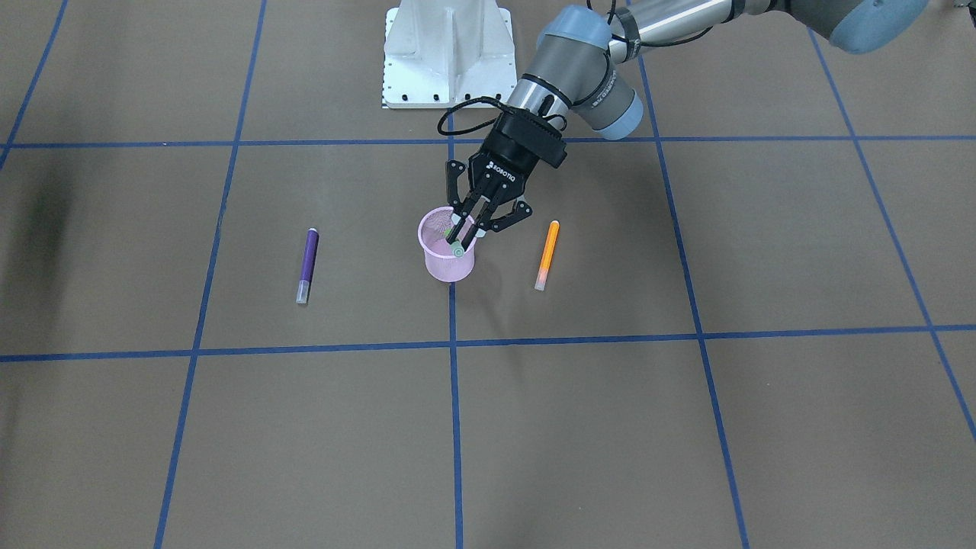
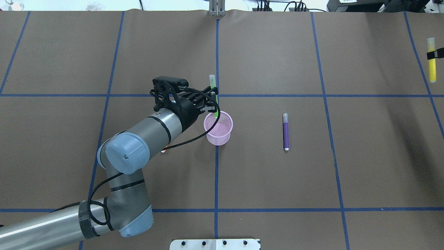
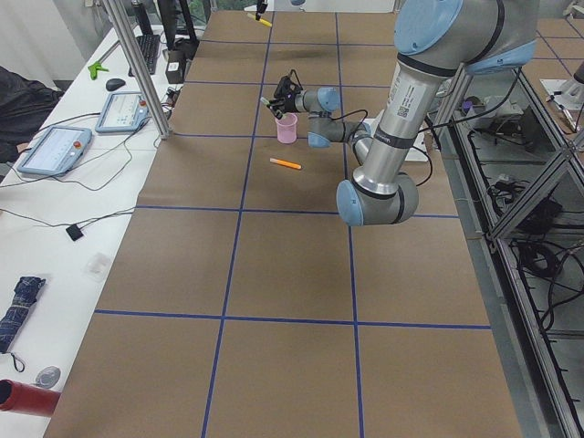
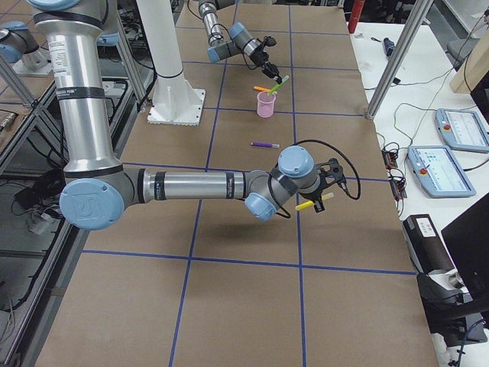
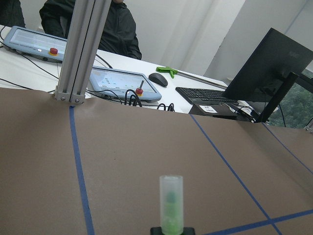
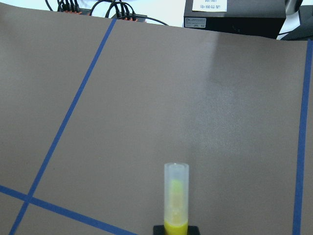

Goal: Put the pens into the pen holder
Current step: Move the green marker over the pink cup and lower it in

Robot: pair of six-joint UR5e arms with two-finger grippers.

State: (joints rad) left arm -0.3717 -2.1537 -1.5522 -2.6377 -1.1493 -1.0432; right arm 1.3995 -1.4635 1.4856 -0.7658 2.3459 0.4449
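The pink mesh pen holder (image 1: 448, 263) stands near the table's middle and also shows in the overhead view (image 2: 218, 133). My left gripper (image 1: 462, 232) is shut on a green pen (image 2: 212, 91) and holds it tilted, its lower end over the holder's rim. The green pen's pale cap shows in the left wrist view (image 5: 171, 203). My right gripper (image 2: 435, 53) is shut on a yellow pen (image 2: 431, 66) far off to the robot's right; the pen also shows in the right wrist view (image 6: 176, 198). A purple pen (image 1: 307, 263) and an orange pen (image 1: 547, 254) lie on the table on either side of the holder.
Brown paper with blue tape lines (image 1: 454, 419) covers the table. The white robot base plate (image 1: 446, 57) sits behind the holder. In the overhead view my left forearm (image 2: 152, 128) hides most of the orange pen. Tablets (image 3: 55, 151) and cables lie past the table's far edge.
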